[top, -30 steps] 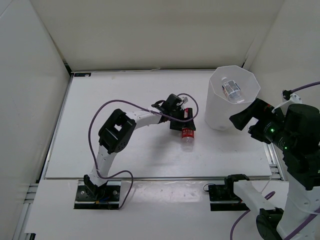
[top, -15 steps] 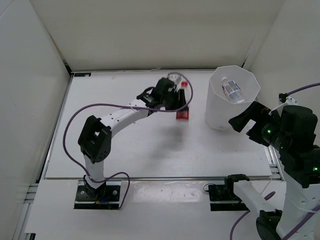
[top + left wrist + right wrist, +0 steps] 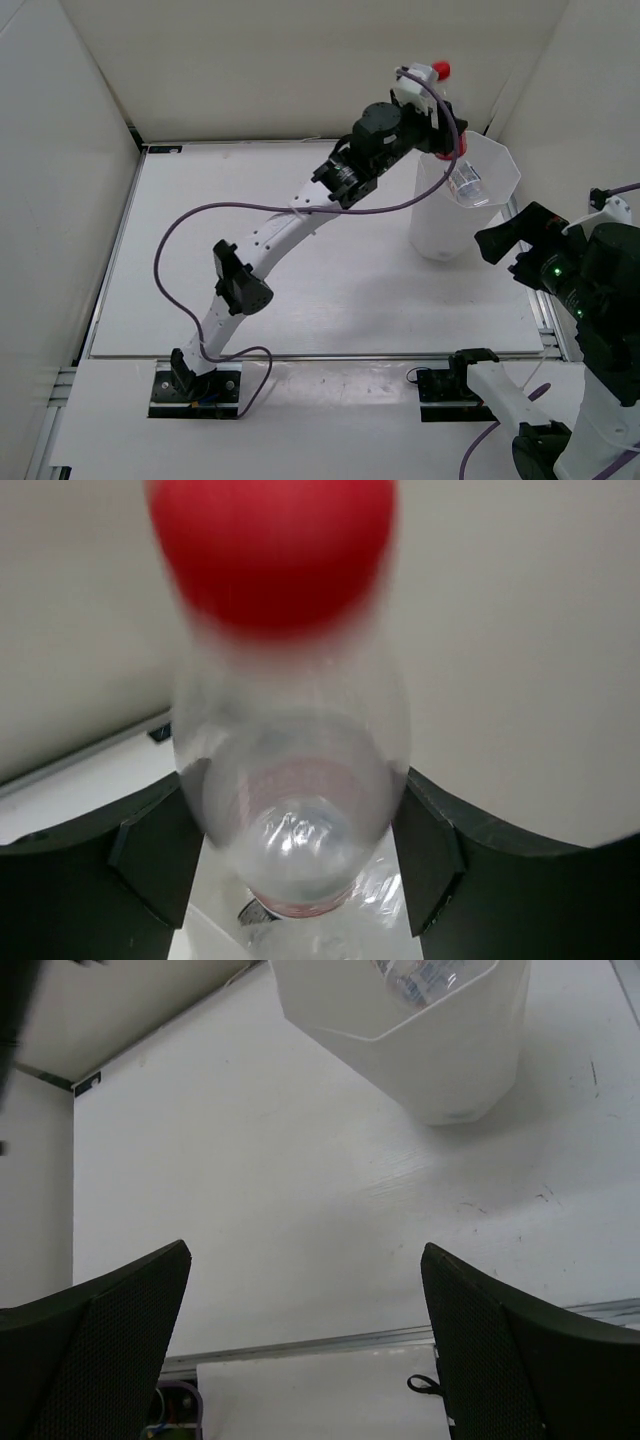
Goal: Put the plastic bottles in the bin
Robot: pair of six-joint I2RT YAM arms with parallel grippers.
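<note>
Worktop white and matte, set inside a plain off-white enclosure: back wall, left wall, right wall. Small black corner bracket at the far-left corner, seen again from the right wrist. Aluminium rail along the near edge, a second side rail down the right. Beyond the near rail, a white front board. Faint dark scuff marks near the right edge, thin and scattered.

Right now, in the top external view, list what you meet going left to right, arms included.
In order: left arm's base → left pincer around the red-capped bottle → right pincer. The bin overlaps both pincers sideways, so it is left out.
</note>
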